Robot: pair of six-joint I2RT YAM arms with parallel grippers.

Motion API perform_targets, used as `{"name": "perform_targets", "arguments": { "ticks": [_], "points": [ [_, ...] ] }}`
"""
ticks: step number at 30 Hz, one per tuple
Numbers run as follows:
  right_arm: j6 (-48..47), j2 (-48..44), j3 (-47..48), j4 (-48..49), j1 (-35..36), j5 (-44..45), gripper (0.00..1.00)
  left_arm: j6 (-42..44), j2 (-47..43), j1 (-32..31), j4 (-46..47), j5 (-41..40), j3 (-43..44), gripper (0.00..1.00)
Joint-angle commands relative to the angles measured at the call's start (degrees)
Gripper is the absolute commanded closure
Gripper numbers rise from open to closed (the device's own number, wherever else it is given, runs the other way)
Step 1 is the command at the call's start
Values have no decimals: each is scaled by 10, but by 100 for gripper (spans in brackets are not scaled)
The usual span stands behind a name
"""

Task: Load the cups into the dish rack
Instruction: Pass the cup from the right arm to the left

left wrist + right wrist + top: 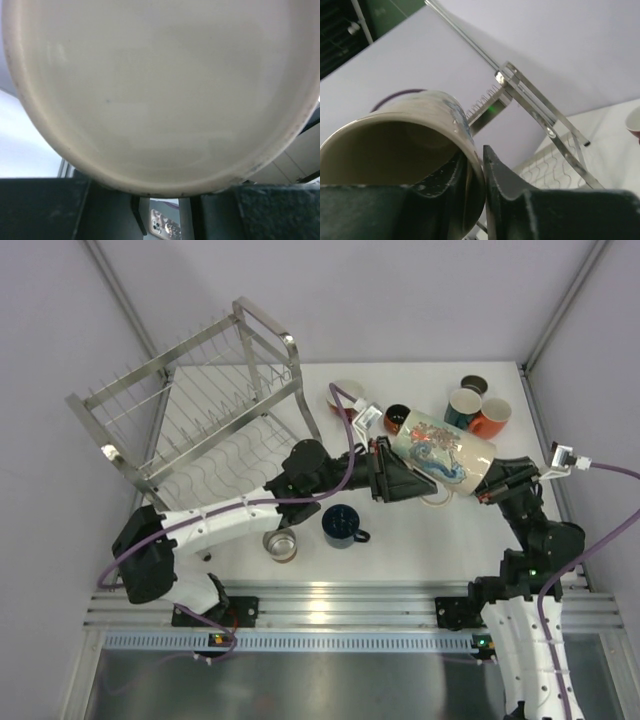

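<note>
Tall beige printed ceramic mug [440,452]: held sideways over white desk [420,550], right of steel wire dish rack [180,410] | right end effector [481,162]: clenched on mug rim | left end effector [395,475]: at mug base, grip unclear

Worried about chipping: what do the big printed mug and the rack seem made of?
The big printed mug looks like glazed ceramic: glossy cream wall, thick rim, printed picture. The dish rack looks like polished steel, perhaps chrome-plated: thin shiny wire tines, bright tubular frame.
</note>
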Motion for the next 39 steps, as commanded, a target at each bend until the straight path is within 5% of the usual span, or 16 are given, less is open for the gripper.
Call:
{"name": "perform_targets", "arguments": {
  "ticks": [1,4,14,21,39],
  "points": [
    [-83,-16,37,-72,4,-37,79,66,-63,-7,11,-32,7,100],
    [-114,-23,53,-122,4,-37,64,106,-91,-6,-43,-54,6,100],
    [-182,-32,102,-233,4,-43,38,222,-159,-6,-208,-135,42,100],
    [-228,-51,141,-351,8,-16,2,338,-180,-5,-402,-257,142,100],
    [-256,-48,180,-429,11,10,1,567,-68,8,-667,-613,469,100]
  ]
}}
